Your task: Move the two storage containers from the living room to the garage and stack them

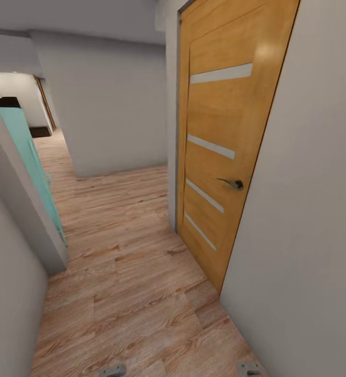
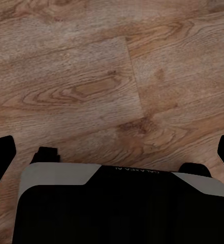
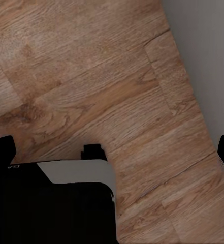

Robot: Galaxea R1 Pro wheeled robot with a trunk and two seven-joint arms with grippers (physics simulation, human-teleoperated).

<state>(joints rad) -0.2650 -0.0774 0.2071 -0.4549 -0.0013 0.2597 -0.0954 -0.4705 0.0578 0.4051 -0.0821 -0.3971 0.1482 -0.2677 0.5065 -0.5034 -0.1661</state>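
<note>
The two storage containers are out of view, and so is the garage's dark concrete floor. I am in a narrow hallway with light wood-plank flooring [image 1: 136, 293]. In the left wrist view my left gripper [image 2: 113, 148] is open, its dark fingertips [image 2: 1, 155] wide apart over bare planks with nothing between them. My right gripper [image 3: 113, 150] is open too, its fingertips [image 3: 1, 151] spread over planks beside a grey wall [image 3: 203, 46]. My black and white base [image 2: 122, 203] lies under both.
A shut orange wood door [image 1: 220, 131] with a metal handle [image 1: 234, 184] is set in the grey wall [image 1: 309, 209] close on my right. A teal piece of furniture stands past the end of the left wall. The corridor runs ahead and bends back left past a grey wall [image 1: 110, 110].
</note>
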